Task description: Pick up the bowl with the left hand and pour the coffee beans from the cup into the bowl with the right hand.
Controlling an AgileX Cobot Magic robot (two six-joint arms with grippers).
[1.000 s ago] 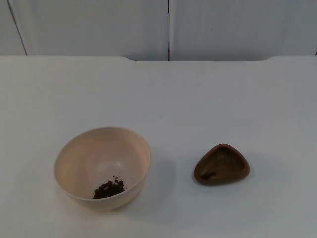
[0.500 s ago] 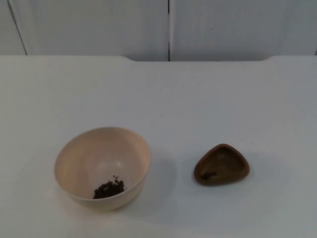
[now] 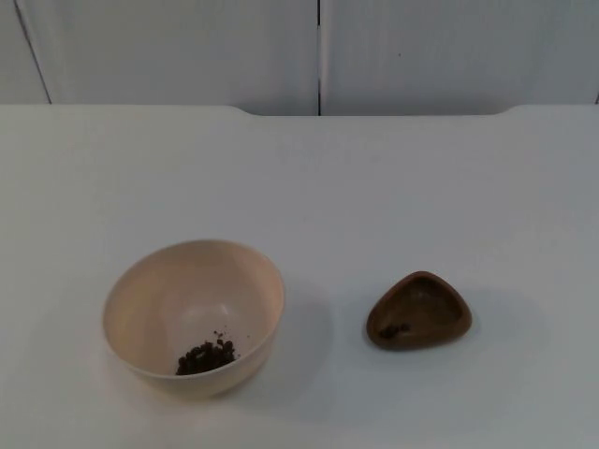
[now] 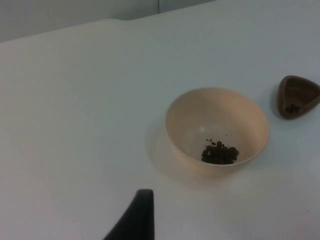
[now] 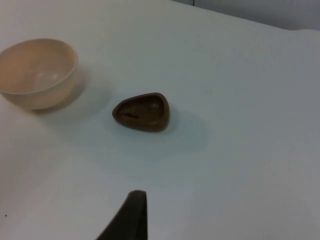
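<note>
**Both grippers held off the table, bowl and cup standing apart**

We see one black fingertip of the left gripper (image 4: 135,217) above bare table (image 3: 374,178), near the bowl (image 3: 193,314); whether its fingers are apart or together we cannot tell. The right gripper (image 5: 131,216) likewise shows a single fingertip, short of the cup (image 3: 418,311), its state unclear too. The cream bowl stands upright with a small heap of coffee beans (image 3: 206,355) inside. The brown, three-cornered cup sits to its right, well apart, holding perhaps a few dark beans.
</note>
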